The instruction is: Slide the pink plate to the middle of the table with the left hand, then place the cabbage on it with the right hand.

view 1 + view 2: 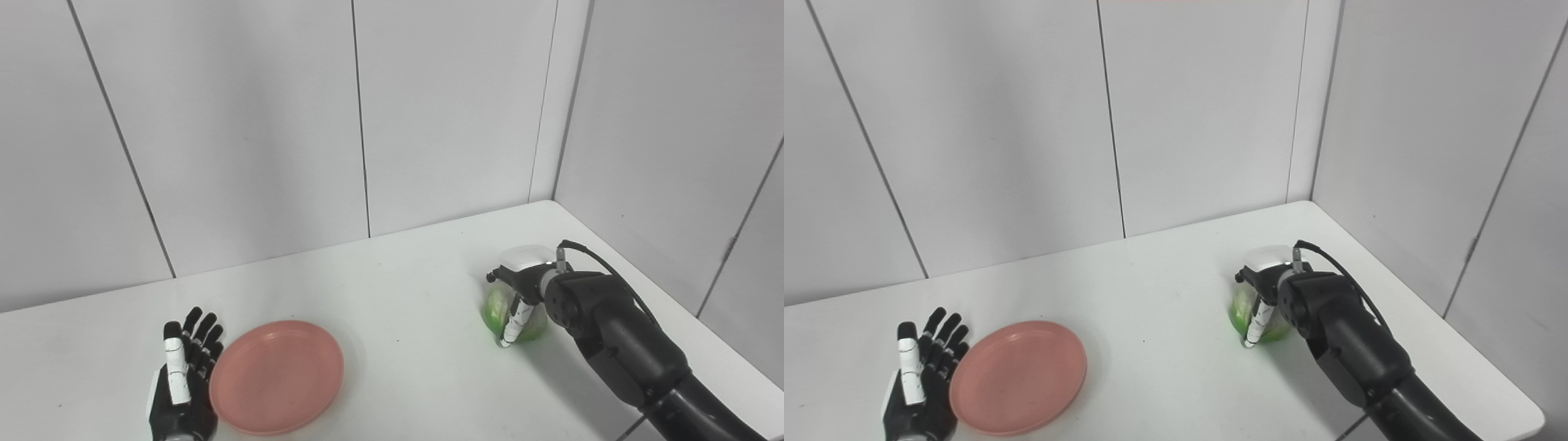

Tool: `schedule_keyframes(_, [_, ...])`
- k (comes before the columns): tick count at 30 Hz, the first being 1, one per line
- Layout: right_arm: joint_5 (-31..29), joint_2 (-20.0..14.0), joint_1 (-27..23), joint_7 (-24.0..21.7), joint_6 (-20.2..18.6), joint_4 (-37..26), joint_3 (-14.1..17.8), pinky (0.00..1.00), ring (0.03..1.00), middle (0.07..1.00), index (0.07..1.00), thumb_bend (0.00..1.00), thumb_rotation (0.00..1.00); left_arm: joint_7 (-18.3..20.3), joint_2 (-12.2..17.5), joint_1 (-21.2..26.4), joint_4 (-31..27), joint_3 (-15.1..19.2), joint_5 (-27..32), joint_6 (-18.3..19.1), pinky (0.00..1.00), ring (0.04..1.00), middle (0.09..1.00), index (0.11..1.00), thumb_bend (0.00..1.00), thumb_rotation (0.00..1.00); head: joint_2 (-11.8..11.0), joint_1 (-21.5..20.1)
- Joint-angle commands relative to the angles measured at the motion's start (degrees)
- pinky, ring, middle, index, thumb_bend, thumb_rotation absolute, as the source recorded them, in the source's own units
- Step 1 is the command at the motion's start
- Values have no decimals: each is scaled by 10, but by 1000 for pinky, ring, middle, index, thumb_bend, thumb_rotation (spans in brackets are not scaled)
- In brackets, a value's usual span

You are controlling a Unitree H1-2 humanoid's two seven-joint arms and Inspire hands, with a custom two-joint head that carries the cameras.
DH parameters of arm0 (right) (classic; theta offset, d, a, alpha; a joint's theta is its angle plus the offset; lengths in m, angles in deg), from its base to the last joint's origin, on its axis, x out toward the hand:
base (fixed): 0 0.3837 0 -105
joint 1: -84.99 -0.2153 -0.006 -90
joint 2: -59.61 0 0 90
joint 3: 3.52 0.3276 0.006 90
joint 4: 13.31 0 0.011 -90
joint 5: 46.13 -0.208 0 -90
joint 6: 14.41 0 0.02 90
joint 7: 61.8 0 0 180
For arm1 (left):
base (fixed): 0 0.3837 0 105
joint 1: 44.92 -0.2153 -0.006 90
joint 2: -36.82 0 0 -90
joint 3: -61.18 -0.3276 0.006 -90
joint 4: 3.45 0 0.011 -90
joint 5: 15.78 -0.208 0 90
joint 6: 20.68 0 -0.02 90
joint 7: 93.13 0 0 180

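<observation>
Nearest us, our left hand [182,378] rests open against the pink plate [277,375], left of centre on the white desk [404,294]; it looks light and slick, best pushed at the rim. Farther right, our right hand [520,294] reaches over the soft cabbage [497,309]. Grey panels [245,122] behind.

Matt pink plastic plate [277,375], smooth white table [398,294], glossy green cabbage [499,309], matt grey wall panels [245,122]
</observation>
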Motion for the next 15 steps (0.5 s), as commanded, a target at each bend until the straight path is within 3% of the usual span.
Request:
schedule_keyframes(1, [8, -17, -25, -1, -16, 5, -2, 584, 826, 914, 859, 1000, 275, 1, -2, -1, -3, 1, 5, 16, 1000, 953, 937, 926, 891, 904, 1, 1])
schedule_keyframes(5, [6, -19, -20, 6, -13, 19, -9, 593, 814, 894, 846, 1000, 287, -1, -2, -1, -1, 3, 12, 17, 1000, 944, 930, 925, 902, 887, 2, 1])
schedule_keyframes(12, [-10, -18, -16, -1, -22, 36, -8, 621, 890, 975, 859, 1000, 293, 0, 0, -1, 0, 4, 19, 20, 1000, 941, 935, 935, 904, 876, 7, 3])
schedule_keyframes(15, [-29, -15, -13, 6, -24, 42, -2, 590, 849, 966, 861, 1000, 275, 1, 0, -1, 1, 5, 21, 21, 1000, 935, 933, 932, 898, 874, 8, 3])
